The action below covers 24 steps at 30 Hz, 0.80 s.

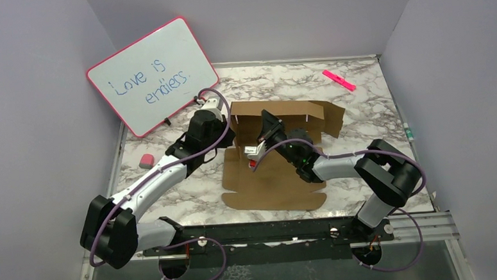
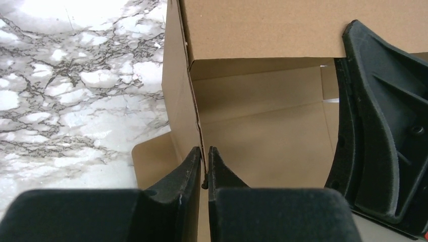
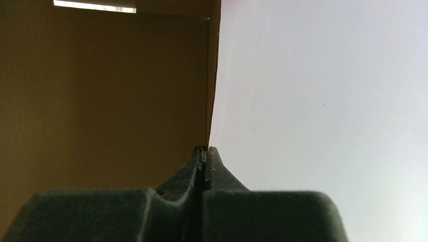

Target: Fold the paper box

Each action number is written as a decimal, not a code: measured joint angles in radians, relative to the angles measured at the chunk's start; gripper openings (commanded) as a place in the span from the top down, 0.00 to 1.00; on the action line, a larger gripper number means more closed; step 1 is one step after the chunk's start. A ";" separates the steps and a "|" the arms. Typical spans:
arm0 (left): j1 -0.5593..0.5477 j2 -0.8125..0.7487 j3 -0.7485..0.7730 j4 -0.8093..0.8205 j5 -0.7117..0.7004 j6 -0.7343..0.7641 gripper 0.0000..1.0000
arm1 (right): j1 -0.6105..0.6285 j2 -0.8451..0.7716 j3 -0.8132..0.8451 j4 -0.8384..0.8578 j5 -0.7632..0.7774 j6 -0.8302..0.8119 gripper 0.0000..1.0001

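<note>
Three lavender walls (image 1: 33, 125), marble tabletop (image 1: 373, 117), paper box (image 1: 274, 183)

The right end effector (image 3: 206, 151) rises from the bottom centre, its dark fingers pressed together. The brown paper box (image 3: 101, 101) fills the left half of the frame, its upright edge running down to the fingertips. A bright slit (image 3: 94, 6) shows at upper left. A pale wall (image 3: 328, 101) fills the right half.

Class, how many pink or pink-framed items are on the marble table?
3: the pink-framed whiteboard propped far left, a pink marker far right, a small pink eraser beside the left arm. The paper box could hide others.
</note>
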 measured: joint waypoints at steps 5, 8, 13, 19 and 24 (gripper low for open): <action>-0.027 -0.023 -0.054 0.054 -0.052 -0.015 0.81 | 0.012 0.000 -0.021 0.031 0.010 -0.021 0.99; -0.037 -0.024 -0.068 0.073 -0.056 -0.027 0.73 | 0.016 0.002 -0.035 0.052 0.015 -0.031 0.99; -0.039 -0.039 -0.085 0.077 -0.055 -0.041 0.58 | 0.025 0.018 -0.061 0.099 0.018 -0.040 0.99; -0.039 -0.092 -0.087 0.064 -0.056 -0.040 0.42 | 0.031 0.031 -0.082 0.138 0.020 -0.050 0.99; -0.039 -0.119 -0.043 -0.007 -0.064 -0.002 0.31 | 0.033 0.033 -0.082 0.143 0.024 -0.050 0.99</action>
